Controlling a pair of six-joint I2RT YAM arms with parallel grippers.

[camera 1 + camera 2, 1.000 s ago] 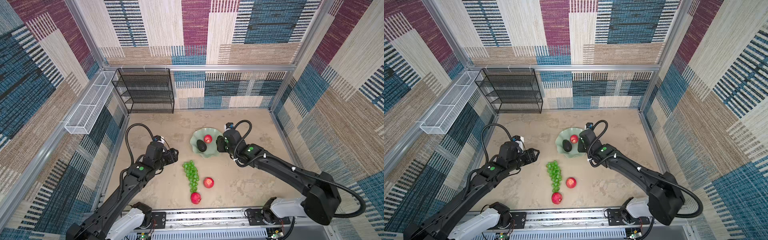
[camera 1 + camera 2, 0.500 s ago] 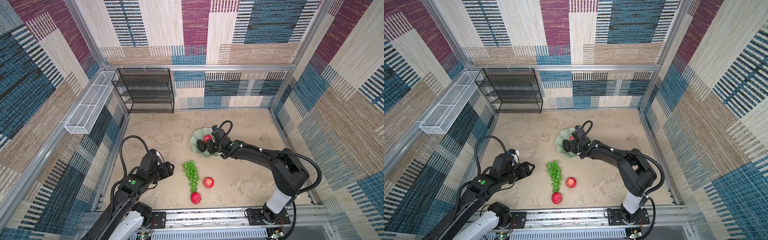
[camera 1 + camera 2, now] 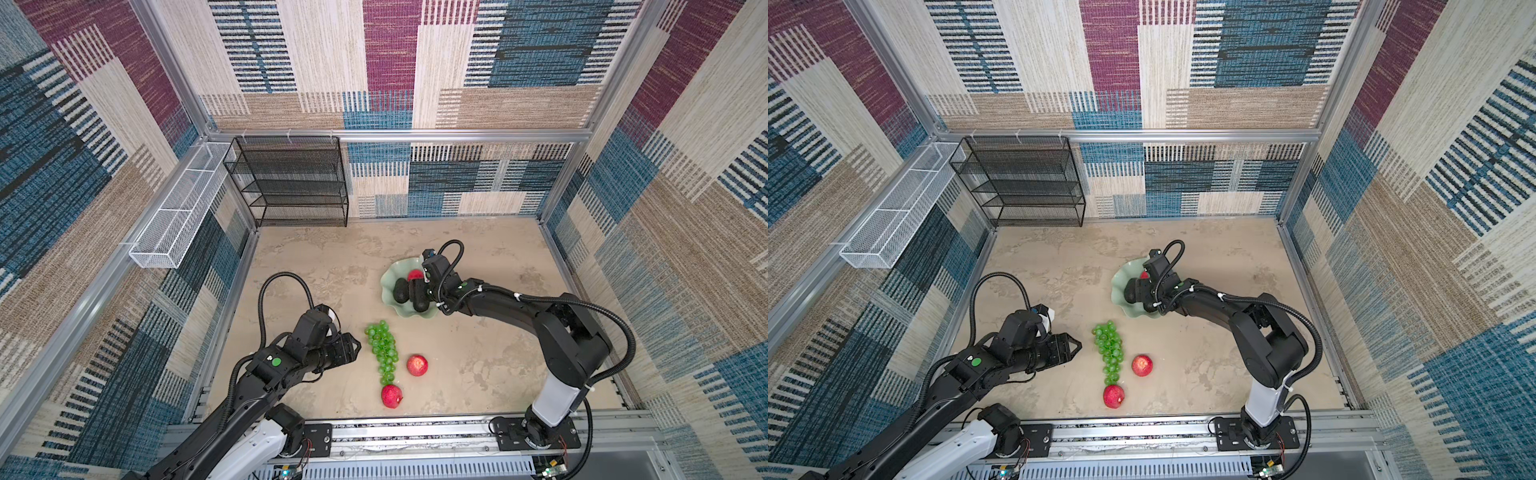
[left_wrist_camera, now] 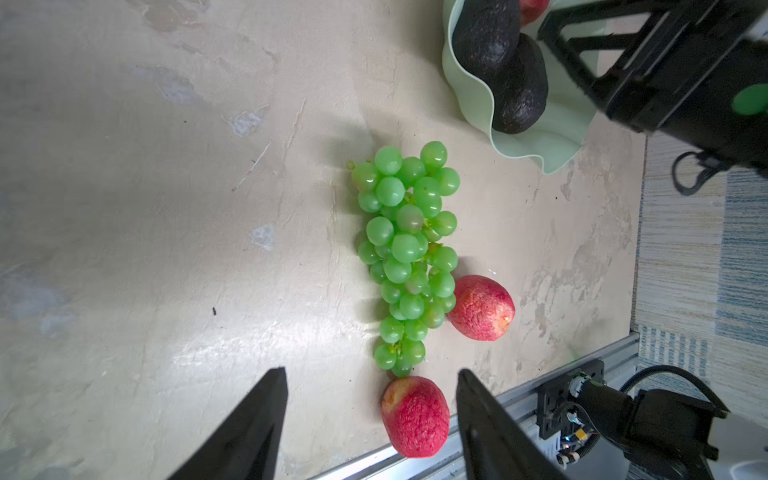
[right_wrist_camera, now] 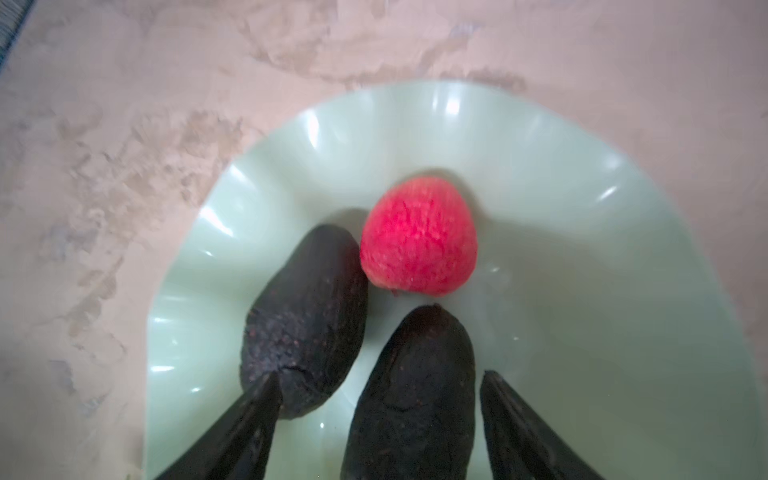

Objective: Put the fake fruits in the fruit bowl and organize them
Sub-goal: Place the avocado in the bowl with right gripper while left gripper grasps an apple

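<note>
The right fingers (image 5: 241, 436) stand apart over the fruit bowl (image 5: 582, 208) and grip nothing. One avocado (image 5: 415, 395) lies lengthwise between them in the bowl, with a gap to either finger and its stem end close to the red apple (image 5: 419, 237). The other avocado (image 5: 307, 316) lies just beside it, outside the pair, with one fingertip over its wide end. The left fingers (image 4: 253, 432) are open too, over the bench (image 4: 145, 208), near the grapes (image 4: 407, 249) but apart from them. The grapes lie on the bench near the bowl, not touching it. A first apple (image 4: 482, 307) sits just off the bunch's side and a second apple (image 4: 415, 415) at its narrow tip
</note>
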